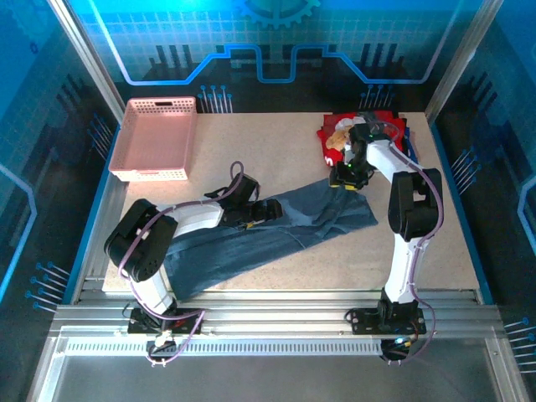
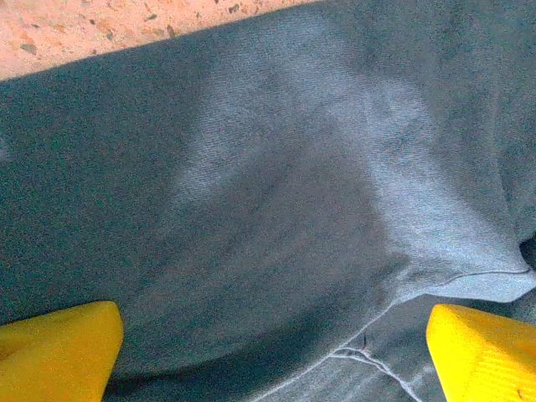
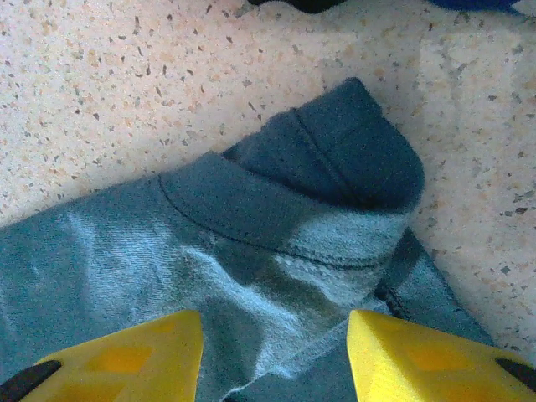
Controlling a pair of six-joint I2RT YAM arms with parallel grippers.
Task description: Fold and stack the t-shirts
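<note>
A large slate-blue t-shirt lies rumpled across the table from the near left to the middle right. My left gripper hovers low over its middle, open; in the left wrist view the yellow fingertips stand wide apart above the cloth. My right gripper is at the shirt's far right corner. In the right wrist view its jaws stand apart over a folded-over hem, pinching nothing. A folded red printed t-shirt lies at the back right, partly hidden by the right arm.
A pink lattice basket stands at the back left. Bare speckled table lies between basket and folded shirts. Dark edges of the folded shirts show at the top of the right wrist view. Blue frame walls surround the table.
</note>
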